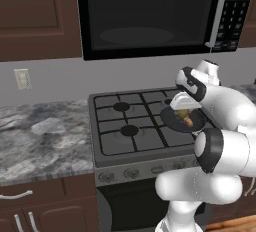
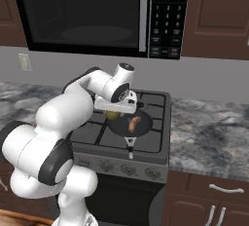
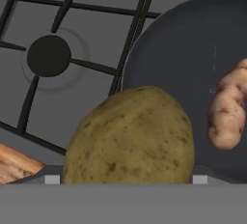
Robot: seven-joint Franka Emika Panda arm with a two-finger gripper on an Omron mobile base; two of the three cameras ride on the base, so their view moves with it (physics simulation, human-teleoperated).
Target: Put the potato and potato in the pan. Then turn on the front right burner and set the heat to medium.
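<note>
Your claw is clamped wide around the round potato, holding it over the left rim of the pan on the stove so it can drop beside the orange-brown potato already lying inside. The burner knobs wait.

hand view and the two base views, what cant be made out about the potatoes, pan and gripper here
- Gripper fingertips: hand view, partly hidden behind the round potato gripped between them.
- Round potato: right base view, a sliver under the hand.
- Pan: left base view, partly covered by the arm; cut off by the hand view's edge.
- Elongated potato: cut off at the hand view's right edge.
- Stove knobs: too small to read.
</note>
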